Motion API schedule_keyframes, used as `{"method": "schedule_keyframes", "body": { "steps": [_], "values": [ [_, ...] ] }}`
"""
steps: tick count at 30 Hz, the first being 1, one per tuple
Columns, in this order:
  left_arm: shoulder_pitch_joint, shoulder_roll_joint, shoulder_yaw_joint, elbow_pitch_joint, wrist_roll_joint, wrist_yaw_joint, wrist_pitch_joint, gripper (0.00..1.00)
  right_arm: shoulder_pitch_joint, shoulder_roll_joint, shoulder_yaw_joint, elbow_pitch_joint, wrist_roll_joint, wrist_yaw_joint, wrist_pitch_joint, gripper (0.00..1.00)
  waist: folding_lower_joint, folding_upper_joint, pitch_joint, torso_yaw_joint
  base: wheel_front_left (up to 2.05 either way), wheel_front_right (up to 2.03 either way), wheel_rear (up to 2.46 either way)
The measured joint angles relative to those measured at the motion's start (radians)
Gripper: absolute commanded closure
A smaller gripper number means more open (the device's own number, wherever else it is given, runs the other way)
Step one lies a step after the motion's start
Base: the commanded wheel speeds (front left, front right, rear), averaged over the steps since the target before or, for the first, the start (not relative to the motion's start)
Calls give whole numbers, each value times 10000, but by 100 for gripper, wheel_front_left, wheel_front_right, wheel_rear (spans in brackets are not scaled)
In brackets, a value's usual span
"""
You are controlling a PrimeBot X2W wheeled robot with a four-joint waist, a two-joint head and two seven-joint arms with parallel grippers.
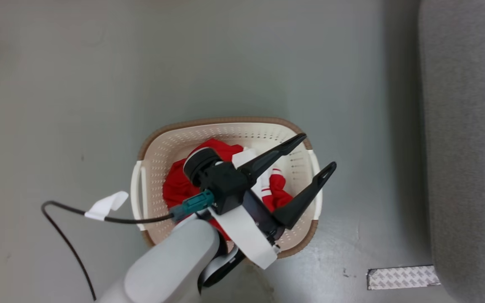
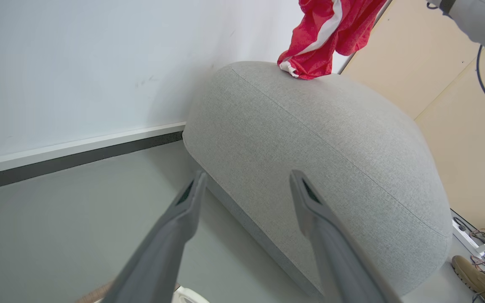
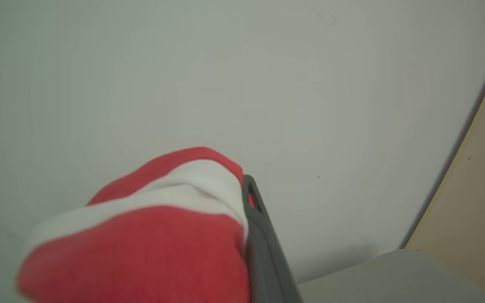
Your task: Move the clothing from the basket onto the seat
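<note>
Head view: the left gripper [image 1: 318,150] hangs over the basket [image 1: 225,120] with its two dark fingers spread wide and nothing between them; the basket stands on the grey floor [image 1: 225,63] with red clothing [image 1: 175,189] bunched inside it; the sofa [image 1: 470,147] runs down the right edge, well apart from the basket; a black cable [image 1: 70,248] with a white tag [image 1: 107,204] trails from the arm, and a patch of tape [image 1: 402,277] lies on the floor near the sofa. Left wrist view: the left gripper [image 2: 247,174] points past its parted fingers at the sofa [image 2: 310,147]; a hanging garment [image 2: 326,42], red with a white stripe, dangles from above, its lowest fold touching the sofa's top; the right arm [image 2: 478,21] shows at the upper corner; a tan shoe [image 2: 474,273] sits at the lower right. Right wrist view: the right gripper [image 3: 249,189] is closed on the hanging garment [image 3: 150,244], whose red and white folds cover all but one dark finger [image 3: 261,244]; a corner of the sofa [image 3: 385,273] lies below, before a pale wall [image 3: 225,84].
</note>
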Motion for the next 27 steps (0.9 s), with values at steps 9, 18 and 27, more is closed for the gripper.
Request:
{"method": "schedule_keyframes", "body": {
  "steps": [9,18,27],
  "values": [
    [826,84,359,33,40,0,0,0,1373,938,-1170,3005,-1216,2,-1124,100,-2,0,-105,206,0,0,0],
    [1320,192,767,92,219,0,0,0,1889,1597,-1459,4642,-1916,2,-1820,0,-2,0,-631,54,0,0,0],
    [1825,-69,1139,228,489,0,0,0,3080,1952,-593,4821,-1875,2,-2224,0,-4,0,-1554,-209,0,0,0]
  ]
}}
